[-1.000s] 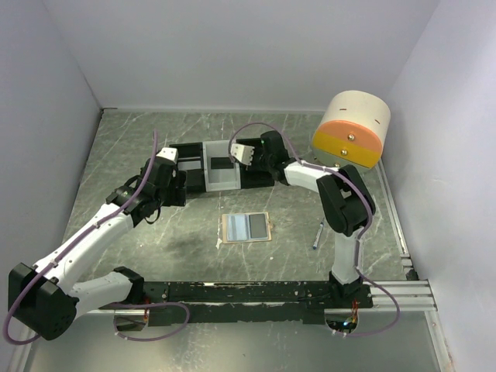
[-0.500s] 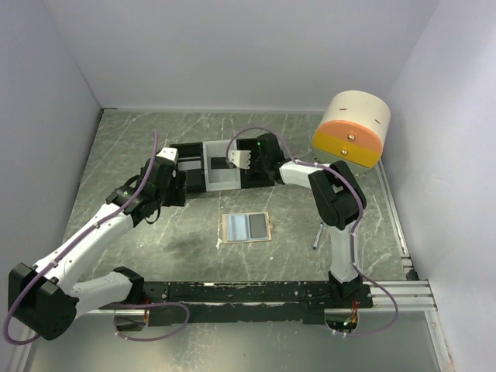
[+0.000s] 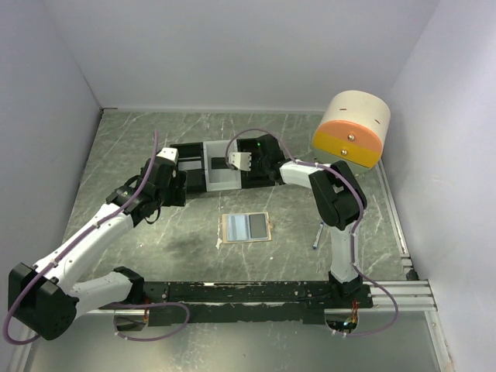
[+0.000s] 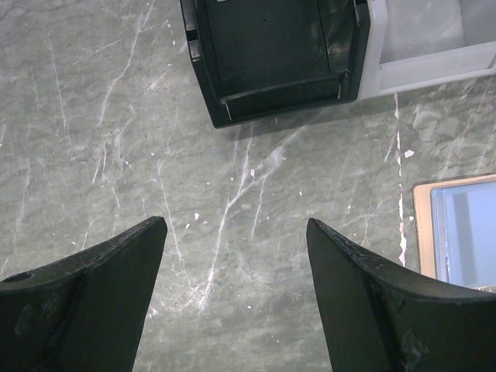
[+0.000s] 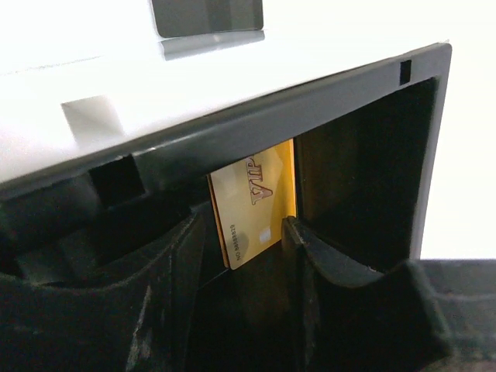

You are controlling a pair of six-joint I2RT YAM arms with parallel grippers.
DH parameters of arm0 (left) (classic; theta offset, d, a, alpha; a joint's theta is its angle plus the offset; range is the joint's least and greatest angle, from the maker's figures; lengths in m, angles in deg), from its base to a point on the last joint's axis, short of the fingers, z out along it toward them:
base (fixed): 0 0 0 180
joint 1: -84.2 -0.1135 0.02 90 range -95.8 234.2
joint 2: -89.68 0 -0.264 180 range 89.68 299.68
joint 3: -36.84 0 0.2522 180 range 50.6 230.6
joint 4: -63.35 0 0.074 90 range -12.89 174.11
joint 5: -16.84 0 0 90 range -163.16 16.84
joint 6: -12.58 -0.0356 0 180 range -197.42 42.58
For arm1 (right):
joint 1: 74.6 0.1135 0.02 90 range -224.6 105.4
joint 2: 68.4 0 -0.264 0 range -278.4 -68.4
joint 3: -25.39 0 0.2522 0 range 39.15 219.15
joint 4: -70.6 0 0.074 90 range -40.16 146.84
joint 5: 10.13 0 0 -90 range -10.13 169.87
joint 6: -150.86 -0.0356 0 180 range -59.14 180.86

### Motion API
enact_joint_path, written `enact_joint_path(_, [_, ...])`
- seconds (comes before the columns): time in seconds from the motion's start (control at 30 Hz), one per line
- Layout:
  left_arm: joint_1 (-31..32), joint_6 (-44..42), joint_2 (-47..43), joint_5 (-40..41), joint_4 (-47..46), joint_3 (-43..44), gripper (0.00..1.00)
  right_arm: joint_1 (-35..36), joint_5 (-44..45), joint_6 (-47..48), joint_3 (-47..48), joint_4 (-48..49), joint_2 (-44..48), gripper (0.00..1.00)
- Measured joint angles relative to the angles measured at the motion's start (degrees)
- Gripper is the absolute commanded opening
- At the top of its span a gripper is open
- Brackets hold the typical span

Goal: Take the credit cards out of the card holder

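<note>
Two robot arms, the left arm [image 3: 93, 232] and the right arm [image 3: 341, 201], are pictured at one marble table [image 3: 186, 244]. Also counted are one card holder [image 3: 246, 227], one three-compartment tray [image 3: 219, 180], one gold card [image 5: 252, 201], one grey card [image 5: 205, 15], one black card, one cylinder [image 3: 353, 128] and one pen-like stick [image 3: 318, 235].

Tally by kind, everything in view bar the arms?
card holder: 1
three-compartment tray: 1
cards: 3 clearly seen (gold card, grey card, black card, all in the tray)
pen-like stick: 1
tan-and-orange cylinder: 1
Total: 7
</note>
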Motion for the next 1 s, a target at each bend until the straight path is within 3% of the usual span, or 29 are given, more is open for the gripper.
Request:
enact_joint_path(0.2, [0.0, 0.0, 0.0, -0.2, 0.0, 0.0, 0.86, -0.02, -0.04, -2.89, -0.85, 0.9, 2.21, 0.51])
enact_joint_path(0.47, [0.0, -0.02, -0.22, -1.62, -0.04, -0.2, 0.87, 0.0, -0.85, -13.55, -8.61, 10.67, 15.56, 0.58])
enact_joint_path(0.63, [0.0, -0.26, -1.73, -4.66, -0.55, -1.11, 0.91, -0.02, 2.56, -33.68, -14.34, 14.97, 24.59, 0.46])
enact_joint_path(0.83, [0.0, -0.48, -2.84, -10.21, -2.78, -1.62, 0.92, -0.07, 3.3, -62.69, -14.91, 5.7, 30.25, 0.51])
enact_joint_path(0.87, [0.0, -0.44, -2.82, -11.02, -3.08, -1.62, 0.92, -0.13, 1.95, -66.36, -15.76, 4.63, 30.88, 0.47])
enact_joint_path(0.9, [0.0, -0.37, -2.82, -12.24, -3.54, -1.64, 0.92, -0.13, 0.44, -69.75, -17.46, 3.8, 31.78, 0.34])
enact_joint_path(1.0, [0.0, 0.57, -2.82, -15.26, -5.86, -2.19, 0.92, -0.13, -4.37, -78.16, -24.24, 2.23, 34.49, 0.35])
